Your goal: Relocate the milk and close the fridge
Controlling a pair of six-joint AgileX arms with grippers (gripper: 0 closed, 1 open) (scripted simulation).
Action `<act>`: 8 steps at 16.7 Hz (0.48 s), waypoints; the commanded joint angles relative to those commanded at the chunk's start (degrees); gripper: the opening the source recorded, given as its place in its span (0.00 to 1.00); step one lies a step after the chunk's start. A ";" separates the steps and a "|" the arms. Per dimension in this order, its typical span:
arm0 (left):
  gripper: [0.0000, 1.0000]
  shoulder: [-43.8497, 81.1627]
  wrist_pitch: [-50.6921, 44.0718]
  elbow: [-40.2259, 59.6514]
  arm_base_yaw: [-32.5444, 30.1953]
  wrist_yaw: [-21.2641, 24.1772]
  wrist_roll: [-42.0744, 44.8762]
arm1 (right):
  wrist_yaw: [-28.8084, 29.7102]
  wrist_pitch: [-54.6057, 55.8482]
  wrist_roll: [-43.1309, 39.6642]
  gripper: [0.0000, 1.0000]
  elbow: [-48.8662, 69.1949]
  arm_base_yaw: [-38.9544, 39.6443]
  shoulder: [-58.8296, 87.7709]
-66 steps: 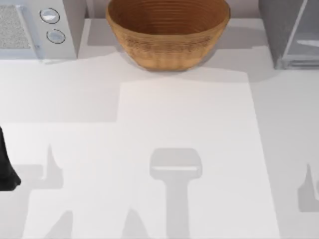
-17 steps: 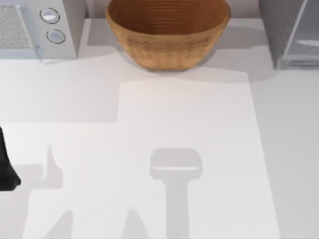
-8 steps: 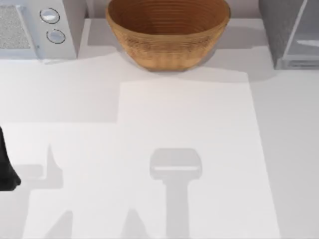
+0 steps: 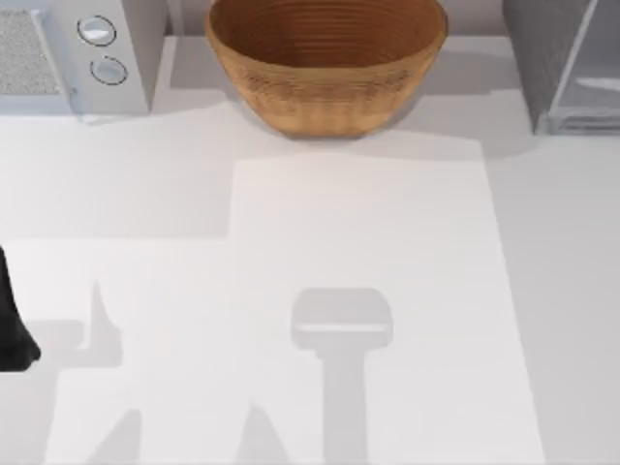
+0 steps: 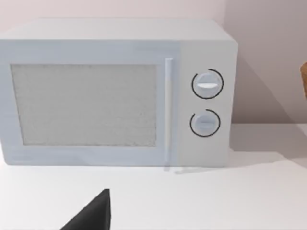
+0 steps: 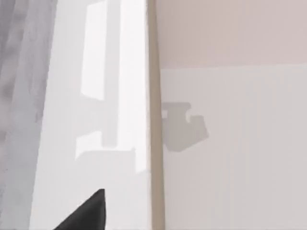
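At the left edge of the desk (image 4: 291, 242), a dark part of the left arm (image 4: 12, 325) is seen; if its jaws are released or clenched I cannot tell. At the back left stands the white microwave (image 4: 68, 53) with two round knobs. In the back middle sits the woven basket (image 4: 325, 63). At the back right stands the grey fridge (image 4: 562, 58); the right wrist view looks at its pale door panel (image 6: 96, 120) from near. For the right jaws, I cannot tell either.
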 joint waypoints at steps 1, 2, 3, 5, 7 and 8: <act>1.00 0.00 0.00 0.00 0.00 0.00 0.00 | 0.83 4.24 5.00 1.00 -0.39 2.53 -0.19; 1.00 0.00 0.00 0.00 0.00 0.00 0.00 | 1.63 8.29 9.63 1.00 -0.85 4.81 -0.44; 1.00 0.00 0.00 0.00 0.00 0.00 0.00 | 2.39 12.03 13.75 1.00 -1.35 6.83 -0.74; 1.00 0.00 0.00 0.00 0.00 0.00 0.00 | 3.68 18.19 20.21 1.00 -2.33 10.03 -1.36; 1.00 0.00 0.00 0.00 0.00 0.00 0.00 | 4.55 22.21 24.18 1.00 -3.08 11.92 -1.84; 1.00 0.00 0.00 0.00 0.00 0.00 0.00 | 4.80 23.36 25.28 1.00 -3.32 12.39 -1.99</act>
